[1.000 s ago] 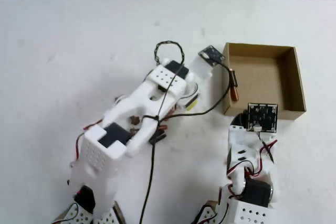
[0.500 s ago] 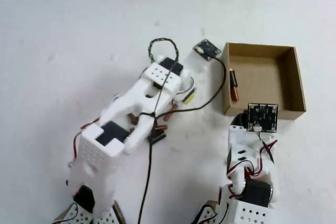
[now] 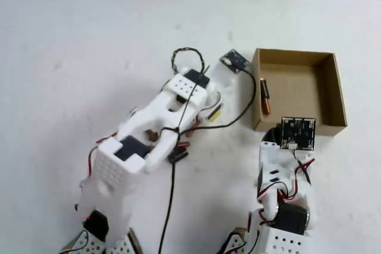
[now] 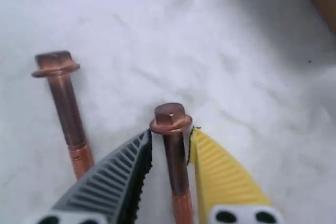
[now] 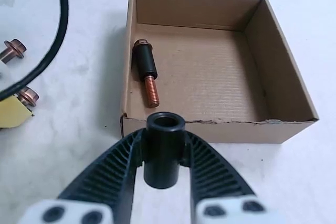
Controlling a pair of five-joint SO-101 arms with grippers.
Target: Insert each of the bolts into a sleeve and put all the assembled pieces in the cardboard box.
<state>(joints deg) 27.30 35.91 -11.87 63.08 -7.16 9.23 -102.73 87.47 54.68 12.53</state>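
Note:
My left gripper [image 4: 170, 132] is open and low over the table, its grey and yellow fingers [image 4: 220, 171] on either side of a copper bolt [image 4: 173, 145] that lies flat. A second bolt [image 4: 62, 95] lies beside it. In the high view this gripper [image 3: 209, 116] sits left of the cardboard box [image 3: 336, 87]. My right gripper [image 5: 164, 140] is shut on an upright black sleeve [image 5: 164, 153], just outside the near wall of the box [image 5: 220, 129]. One assembled bolt and sleeve [image 5: 144, 69] lies inside the box along its left wall [image 3: 264, 96].
A black cable [image 3: 238, 120] loops from the left arm across the table towards the box corner. More loose bolts [image 3: 181, 144] and a dark sleeve [image 3: 177, 156] lie partly under the left arm. White table stretches open to the left and back.
The left arm has only shifted slightly over the loose bolts, and the assembled piece has stayed in the box. The right arm has kept still with its sleeve.

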